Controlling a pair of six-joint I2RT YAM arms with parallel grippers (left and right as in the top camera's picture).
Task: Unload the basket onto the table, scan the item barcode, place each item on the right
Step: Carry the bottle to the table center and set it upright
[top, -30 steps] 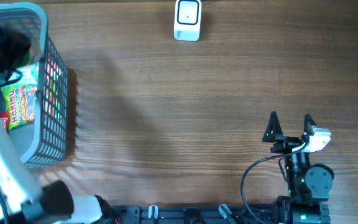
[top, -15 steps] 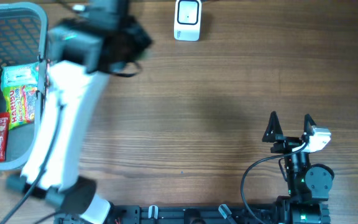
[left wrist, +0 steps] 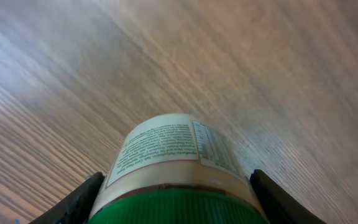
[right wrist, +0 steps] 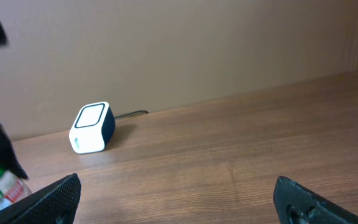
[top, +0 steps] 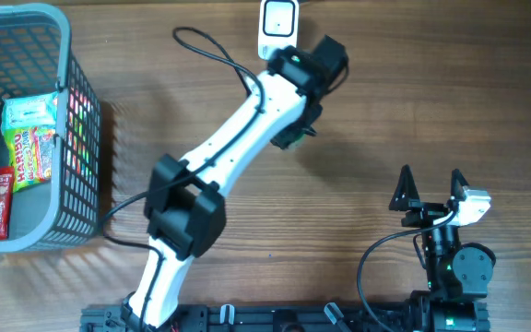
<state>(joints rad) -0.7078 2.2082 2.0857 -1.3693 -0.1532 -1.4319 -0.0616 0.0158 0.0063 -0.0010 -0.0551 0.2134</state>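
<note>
A jar (left wrist: 173, 155) with a green lid and a cream printed label sits between the fingers (left wrist: 73, 202) of my left gripper (left wrist: 176, 202), which is shut on it. Seen from overhead, the left gripper (top: 295, 129) hangs over the table just below the white scanner (top: 277, 28), and a bit of the green jar (top: 292, 141) peeks out under it. Small text and a table show on the label; the barcode is out of view. The right gripper (top: 430, 189) rests open and empty at the front right, facing the scanner (right wrist: 92, 127).
At the far left stands a grey plastic basket (top: 63, 55) holding candy packets (top: 28, 143). A black cable (top: 212, 51) loops over the table beside the left arm. A wall runs behind the scanner.
The left arm has swung from the basket at the far left, across the table to the right, to just below the scanner, jar in its grip. The right arm is still.
</note>
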